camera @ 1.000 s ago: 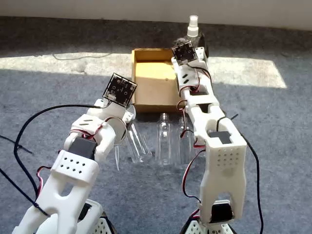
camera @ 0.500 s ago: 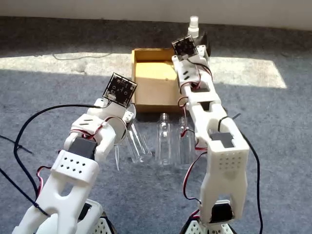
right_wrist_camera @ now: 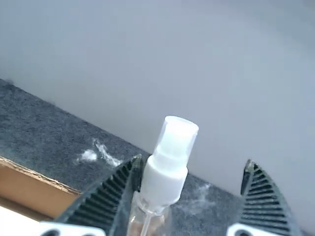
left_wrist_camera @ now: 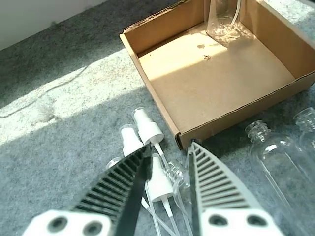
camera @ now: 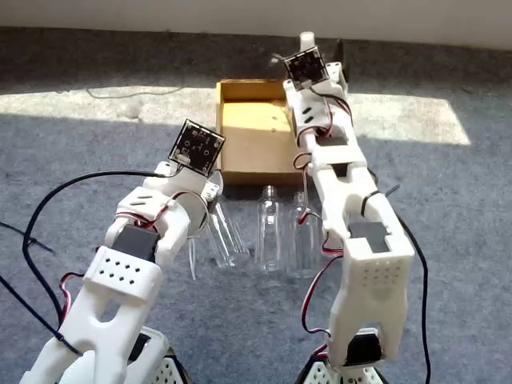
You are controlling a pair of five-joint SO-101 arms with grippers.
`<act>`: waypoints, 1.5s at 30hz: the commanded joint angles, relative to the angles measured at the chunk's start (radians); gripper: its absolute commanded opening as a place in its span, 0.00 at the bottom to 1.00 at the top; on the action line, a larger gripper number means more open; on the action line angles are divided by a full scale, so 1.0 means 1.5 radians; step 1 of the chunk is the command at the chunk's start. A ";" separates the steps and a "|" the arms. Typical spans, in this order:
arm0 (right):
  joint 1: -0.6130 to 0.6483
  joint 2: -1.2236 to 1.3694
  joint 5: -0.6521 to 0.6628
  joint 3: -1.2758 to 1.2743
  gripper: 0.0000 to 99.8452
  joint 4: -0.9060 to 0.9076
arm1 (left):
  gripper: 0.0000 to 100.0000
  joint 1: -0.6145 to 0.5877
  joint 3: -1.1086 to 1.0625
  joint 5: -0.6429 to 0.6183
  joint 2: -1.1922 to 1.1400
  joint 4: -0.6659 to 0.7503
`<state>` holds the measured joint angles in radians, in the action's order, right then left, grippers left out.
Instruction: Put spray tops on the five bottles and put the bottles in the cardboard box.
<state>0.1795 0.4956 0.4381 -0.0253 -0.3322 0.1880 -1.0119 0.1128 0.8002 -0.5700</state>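
The right gripper (right_wrist_camera: 192, 162) stands wide open around the neck of the capped bottle (right_wrist_camera: 170, 157). One jaw touches the white spray top and the other is well apart from it. The bottle stands upright in the cardboard box (left_wrist_camera: 152, 93), at its far right corner against the far wall. Its base probably sits flat on the box floor, though the arm hides that from above.

The left gripper (left_wrist_camera: 170, 147) hangs low over the carpet just beside the box's near left corner. Its jaws are narrowly parted with nothing gripped, above a cluster of loose spray tops (left_wrist_camera: 147, 129). Bare bottles (camera: 270, 228) lie on the carpet along the box's near wall.

The main risk is at the right gripper. If it draws away sideways or back while touching the top, it could drag the light bottle over, tipping it inside the box or across the wall.

On the left, the tops lie touching with their thin tubes crossed. A close here could catch two at once or pinch a tube instead of a cap.
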 commanded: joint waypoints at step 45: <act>0.114 -0.723 -0.230 -0.353 0.15 1.101 | 0.13 -0.164 -0.054 0.000 0.007 0.013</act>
<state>0.3422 -0.6475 0.1695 -0.5547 1.3126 -0.0176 -1.0380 0.1128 0.8002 -0.5700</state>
